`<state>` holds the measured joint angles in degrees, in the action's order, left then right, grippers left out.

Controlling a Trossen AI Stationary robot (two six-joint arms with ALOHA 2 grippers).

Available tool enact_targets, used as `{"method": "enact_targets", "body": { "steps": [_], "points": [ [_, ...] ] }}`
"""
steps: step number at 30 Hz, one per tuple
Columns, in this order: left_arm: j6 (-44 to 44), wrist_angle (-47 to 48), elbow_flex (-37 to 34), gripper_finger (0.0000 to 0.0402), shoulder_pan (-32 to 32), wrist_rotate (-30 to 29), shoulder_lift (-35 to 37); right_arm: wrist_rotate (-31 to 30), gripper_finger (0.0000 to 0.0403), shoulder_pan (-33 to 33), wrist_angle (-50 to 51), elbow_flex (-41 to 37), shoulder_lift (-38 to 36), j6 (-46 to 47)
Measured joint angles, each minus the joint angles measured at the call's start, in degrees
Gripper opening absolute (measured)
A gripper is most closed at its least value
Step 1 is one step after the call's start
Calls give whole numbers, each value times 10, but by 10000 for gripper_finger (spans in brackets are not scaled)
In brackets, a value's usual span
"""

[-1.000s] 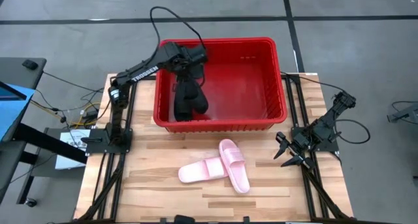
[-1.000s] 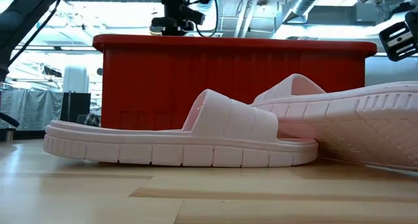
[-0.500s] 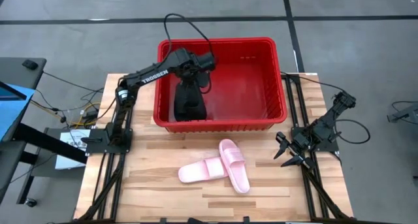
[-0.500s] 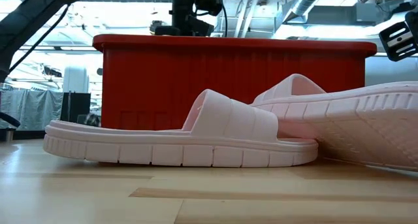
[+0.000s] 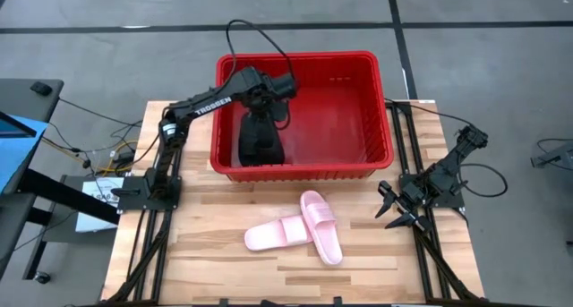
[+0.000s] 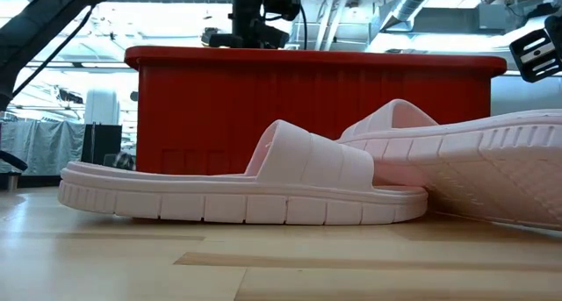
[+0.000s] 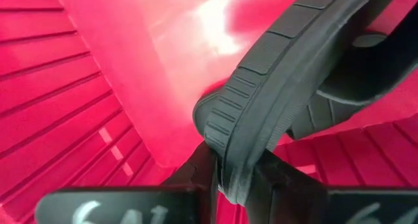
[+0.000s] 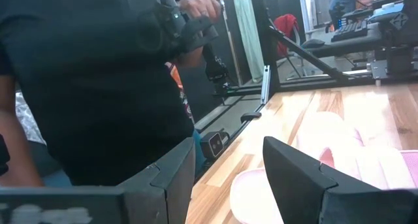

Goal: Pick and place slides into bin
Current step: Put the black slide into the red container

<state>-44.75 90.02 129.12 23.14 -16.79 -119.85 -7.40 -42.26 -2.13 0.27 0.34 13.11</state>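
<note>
- red bin (image 5: 380, 101) sits at the far side of the table (image 5: 197, 262); its right 2/3 floor is bare, its left part taken by black slides (image 5: 260, 141).
- 2 pink slides (image 5: 304, 228) lie on the wood just in front of the bin, touching each other, one crossing over the end of the other; bare wood to their left and near edge.
- in low view the pink pair fills the foreground and blocks the lower right part of the bin wall (image 6: 211, 117).
- left arm reaches from its base at the table's left up over the bin's near-left part, wrist bent down inside the bin.
- left gripper (image 7: 232, 175) is clenched on the sole edge of a black slide (image 7: 274, 87), which hangs toe-down close to the bin floor.
- cannot separate 1 black slide from the other in the high view; dark mass merges with the gripper.
- right arm folded at the table's right edge, right gripper (image 5: 398, 216) pointing toward the pink slides, apart from them, fingers (image 8: 297, 168) spread with nothing between.
- right wrist view: a person (image 8: 98, 87) in a dark top stands beyond the table, hand (image 8: 196, 5) on a device, cut off by the frame.
</note>
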Motion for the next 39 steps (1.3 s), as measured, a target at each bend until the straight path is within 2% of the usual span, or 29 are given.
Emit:
{"method": "enact_targets", "body": {
  "steps": [15,39],
  "points": [
    [7,-18,6,25,12,-25,-57,0,173,0,0,0,0,0],
    [26,-69,0,43,28,-31,-59,0,173,0,0,0,0,0]
  ]
}}
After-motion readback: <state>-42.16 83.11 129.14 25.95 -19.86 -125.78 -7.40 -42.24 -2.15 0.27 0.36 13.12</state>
